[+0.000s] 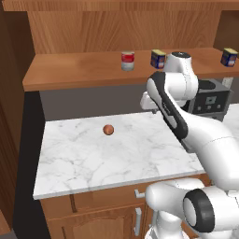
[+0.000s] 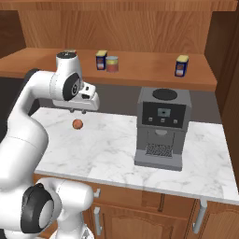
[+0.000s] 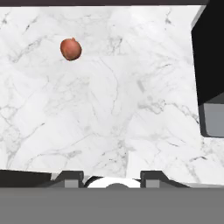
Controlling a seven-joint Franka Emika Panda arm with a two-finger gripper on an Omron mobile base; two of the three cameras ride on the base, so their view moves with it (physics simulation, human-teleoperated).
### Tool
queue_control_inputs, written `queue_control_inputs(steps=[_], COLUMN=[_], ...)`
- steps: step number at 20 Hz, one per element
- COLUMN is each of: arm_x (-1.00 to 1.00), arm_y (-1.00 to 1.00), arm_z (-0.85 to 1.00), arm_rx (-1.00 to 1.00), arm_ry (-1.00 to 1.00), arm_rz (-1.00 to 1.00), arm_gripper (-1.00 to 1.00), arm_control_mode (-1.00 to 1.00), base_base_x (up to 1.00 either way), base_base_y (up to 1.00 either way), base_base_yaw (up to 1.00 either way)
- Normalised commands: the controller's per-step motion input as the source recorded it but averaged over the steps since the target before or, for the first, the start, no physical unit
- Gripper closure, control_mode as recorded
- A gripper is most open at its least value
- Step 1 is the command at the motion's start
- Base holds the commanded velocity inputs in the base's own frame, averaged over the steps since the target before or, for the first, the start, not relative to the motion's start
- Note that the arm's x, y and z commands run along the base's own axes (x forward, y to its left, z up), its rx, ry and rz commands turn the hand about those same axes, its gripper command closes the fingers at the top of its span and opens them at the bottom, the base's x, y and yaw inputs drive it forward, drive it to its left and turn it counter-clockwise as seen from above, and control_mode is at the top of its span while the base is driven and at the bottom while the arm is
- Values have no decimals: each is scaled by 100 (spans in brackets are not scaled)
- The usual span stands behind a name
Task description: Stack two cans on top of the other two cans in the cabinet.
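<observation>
On the cabinet's plank shelf (image 1: 70, 71) stand a red-and-white can with a silver top (image 1: 127, 60) (image 2: 112, 64) and, close beside it, a dark blue can with a yellow top (image 1: 158, 59) (image 2: 101, 60). Another blue and yellow can (image 1: 228, 57) (image 2: 182, 65) stands alone further right. A yellowish sliver (image 2: 70, 51) peeks over the arm's upper joint; I cannot tell what it is. My gripper (image 2: 78, 111) (image 3: 111, 177) hangs over the marble counter, pointing down, well below the shelf. Its fingertips (image 3: 72, 177) stand apart with nothing between them.
A small orange-brown ball (image 1: 108, 130) (image 2: 77, 123) (image 3: 70, 48) lies on the white marble counter (image 1: 93, 158). A dark coffee machine (image 2: 161, 126) (image 1: 212, 97) stands on the counter's right part, under the shelf. Drawers and doors sit below the counter's front edge.
</observation>
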Motion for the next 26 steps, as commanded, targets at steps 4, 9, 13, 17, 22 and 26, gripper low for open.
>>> queue_control_inputs(steps=[4, 9, 13, 17, 22, 26], arm_x=[-10, -30, -28, -12, 0, 1], arm_y=[0, 0, 0, 0, -6, -7], arm_z=[0, 2, 24, 42, 64, 67], arm_rx=[0, 0, 0, 0, 0, -4], arm_ry=[-2, -30, -30, -28, -14, 0], arm_rz=[0, 0, 0, 0, -2, -12], arm_gripper=[-100, -100, -100, -100, -100, -100], arm_control_mode=[-100, -100, -100, -100, -100, -100], base_base_x=[0, 0, 0, 0, 0, 0], base_base_y=[0, 0, 0, 0, 0, 0], base_base_yaw=[0, 0, 0, 0, 0, 0])
